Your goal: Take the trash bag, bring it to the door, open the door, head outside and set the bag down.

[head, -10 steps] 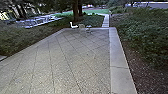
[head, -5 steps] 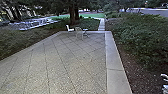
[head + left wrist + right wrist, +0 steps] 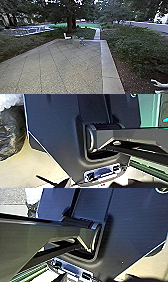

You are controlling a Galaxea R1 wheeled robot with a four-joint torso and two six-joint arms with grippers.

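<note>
Dark, crinkled plastic of the trash bag (image 3: 11, 131) shows in the left wrist view, with a whitish, shiny part above the black. It lies beside the robot's dark plate, over a pale surface. What holds the bag cannot be made out. A small white patch (image 3: 32, 196) with something dark under it shows beside the plate in the right wrist view; I cannot tell if it is part of the bag. No door can be made out in the head view.
Paving (image 3: 57, 72) stretches ahead, with a pale border (image 3: 110, 72) on its right. A white chair (image 3: 66, 36) and other furniture stand at the far edge. Bushes (image 3: 140, 47) line the right side. A pale, forked shape (image 3: 157, 83), unclear what, shows at lower right.
The head camera has moved: the paved area now sits lower and further left, and more of the road behind shows. The pale forked shape has come in at lower right.
</note>
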